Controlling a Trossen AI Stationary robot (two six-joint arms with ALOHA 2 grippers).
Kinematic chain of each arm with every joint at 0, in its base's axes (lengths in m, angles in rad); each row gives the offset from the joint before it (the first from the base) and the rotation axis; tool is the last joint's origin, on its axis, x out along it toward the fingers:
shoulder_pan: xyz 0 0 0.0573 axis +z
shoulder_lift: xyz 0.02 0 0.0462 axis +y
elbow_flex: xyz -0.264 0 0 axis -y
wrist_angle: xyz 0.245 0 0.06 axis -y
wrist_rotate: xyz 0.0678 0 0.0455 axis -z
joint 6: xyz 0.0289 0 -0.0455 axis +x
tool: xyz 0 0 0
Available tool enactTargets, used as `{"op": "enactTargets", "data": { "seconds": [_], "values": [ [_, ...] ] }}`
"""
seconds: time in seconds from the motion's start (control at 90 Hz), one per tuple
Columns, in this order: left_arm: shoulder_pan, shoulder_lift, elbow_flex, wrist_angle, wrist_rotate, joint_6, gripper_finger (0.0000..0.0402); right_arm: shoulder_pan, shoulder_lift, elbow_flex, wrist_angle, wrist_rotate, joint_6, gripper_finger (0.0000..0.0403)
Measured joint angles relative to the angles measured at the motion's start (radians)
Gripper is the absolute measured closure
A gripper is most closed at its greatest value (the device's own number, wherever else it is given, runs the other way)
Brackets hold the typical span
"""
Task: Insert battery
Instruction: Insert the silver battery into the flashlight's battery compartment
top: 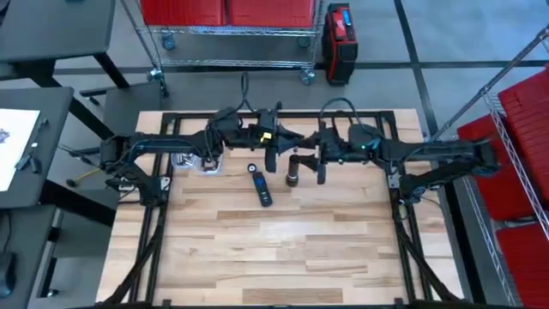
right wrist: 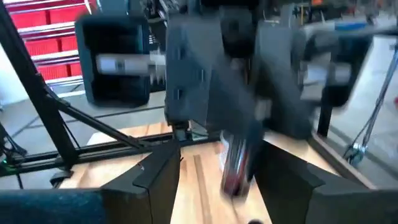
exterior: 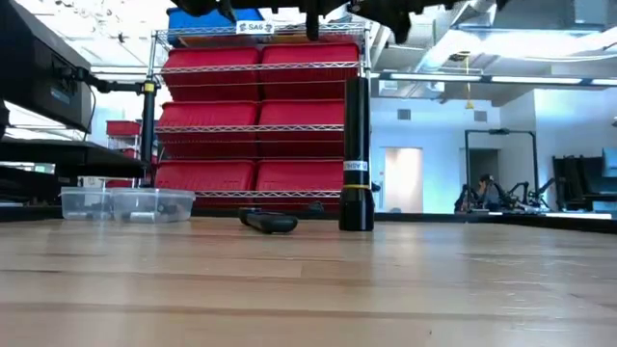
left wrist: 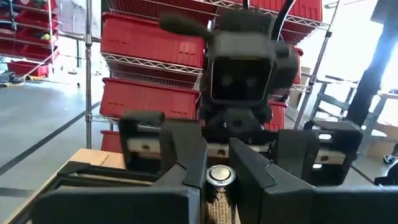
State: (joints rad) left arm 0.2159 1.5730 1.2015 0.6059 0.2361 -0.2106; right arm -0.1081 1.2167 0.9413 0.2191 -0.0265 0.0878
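A black flashlight tube [exterior: 356, 145] stands upright on its wider end on the table, near the middle of its far half [top: 292, 178]. My left gripper [left wrist: 221, 168] hovers just to the tube's left [top: 273, 154], above the level of its top, shut on a battery [left wrist: 220, 179] with a silver end and a gold patterned body. My right gripper [top: 309, 165] faces it from the right, also above the tube's top. It is open [right wrist: 224, 180] and touches nothing. A short black flashlight part [top: 260, 185] lies flat on the table [exterior: 269, 223]. My left gripper pinches the battery's body [left wrist: 219, 193] between its two fingers, just below the silver end [left wrist: 221, 174]. The fingers reach out roughly level from the table's left and lie across the battery. The battery stands upright in the hold, silver end up, lifted clear of the table.
Clear plastic containers [top: 193, 161] sit on the table under the left arm [exterior: 125, 203]. The near half of the wooden table [top: 283, 249] is bare wood. A wire rack with red bins [exterior: 260, 116] stands beyond the far edge.
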Motion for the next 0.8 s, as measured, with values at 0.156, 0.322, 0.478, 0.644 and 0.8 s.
{"op": "enactTargets", "data": {
  "seconds": [0.156, 0.322, 0.478, 0.644, 0.8],
  "values": [
    [0.0, -0.002, 0.0, -0.005, 0.018, -0.004, 0.0376, -0.018, -0.004, 0.026, -0.055, -0.006, -0.032, 0.0244],
    [0.001, -0.002, 0.001, -0.009, 0.023, -0.006, 0.0376, -0.038, -0.031, 0.026, -0.076, -0.008, -0.033, 0.0301],
    [0.001, -0.002, 0.001, -0.011, 0.022, -0.001, 0.0376, -0.045, -0.038, 0.026, -0.083, -0.01, -0.003, 0.0369],
    [0.001, -0.002, 0.001, -0.019, 0.025, -0.012, 0.0349, -0.045, -0.036, 0.026, -0.099, -0.008, -0.001, 0.0378],
    [0.01, -0.014, 0.0, -0.028, 0.025, -0.024, 0.0317, -0.042, -0.039, 0.027, -0.114, -0.003, -0.003, 0.0378]
  ]
}}
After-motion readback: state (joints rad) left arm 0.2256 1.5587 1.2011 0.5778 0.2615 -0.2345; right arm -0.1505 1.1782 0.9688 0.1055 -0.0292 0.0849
